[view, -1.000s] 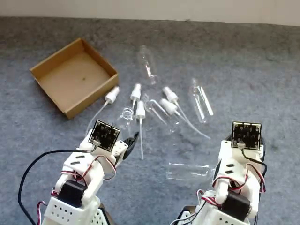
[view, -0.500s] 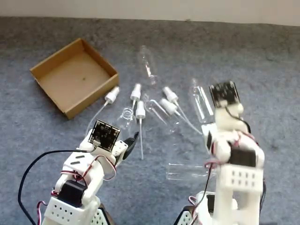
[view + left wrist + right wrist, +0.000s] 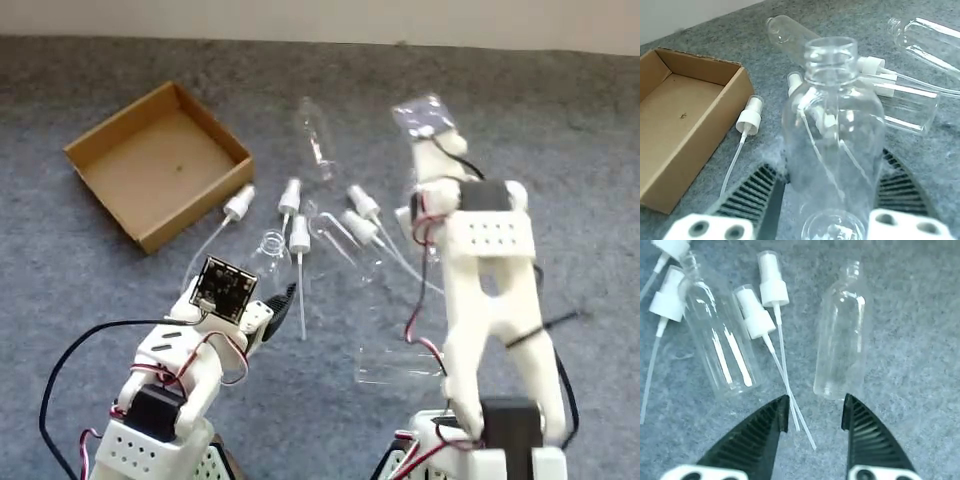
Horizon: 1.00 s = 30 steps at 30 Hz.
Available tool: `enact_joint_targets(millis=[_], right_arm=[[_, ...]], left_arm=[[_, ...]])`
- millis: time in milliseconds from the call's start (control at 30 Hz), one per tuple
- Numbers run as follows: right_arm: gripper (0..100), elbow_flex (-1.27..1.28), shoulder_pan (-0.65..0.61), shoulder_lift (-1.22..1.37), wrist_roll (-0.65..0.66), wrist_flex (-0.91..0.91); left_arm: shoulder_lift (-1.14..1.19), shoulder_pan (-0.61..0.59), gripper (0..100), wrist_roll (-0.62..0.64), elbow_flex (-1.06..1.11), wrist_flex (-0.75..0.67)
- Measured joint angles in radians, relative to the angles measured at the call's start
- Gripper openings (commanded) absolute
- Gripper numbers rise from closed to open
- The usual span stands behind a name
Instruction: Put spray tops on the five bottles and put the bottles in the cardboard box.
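Two ribbed black fingers (image 3: pixel 754 192) clasp a clear, round-shouldered bottle (image 3: pixel 835 135).

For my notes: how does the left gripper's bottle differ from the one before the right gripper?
The held bottle sits clamped in the left gripper, tilted upward; the loose bottle lies flat, untouched, before the open right gripper. Both are clear and uncapped.

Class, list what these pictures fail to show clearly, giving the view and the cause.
1. High view: the right arm covers part of the lying bottle.
2. Left wrist view: the clear bottle in the left hand is cut off at its base by the picture's edge.
3. Left wrist view: the edge cuts the cardboard box.
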Motion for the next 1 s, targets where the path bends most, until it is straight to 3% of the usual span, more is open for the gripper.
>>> enact_joint_targets(millis=[133, 333, 700, 1000], right_arm=[[16.6, -0.117, -0.078, 0.120, 0.025, 0.000], [16.6, -0.261, -0.146, 0.354, 0.172, 0.000], [16.6, -0.715, -0.144, 0.802, 0.181, 0.011], [16.5, -1.043, -0.150, 1.083, 0.181, 0.143]], left_arm=[[0.000, 0.000, 15, 0.000, 0.000, 0.000], [0.000, -0.041, 15, 0.000, 0.000, 0.000], [0.000, -0.086, 15, 0.000, 0.000, 0.000], [0.000, -0.083, 15, 0.000, 0.000, 0.000]])
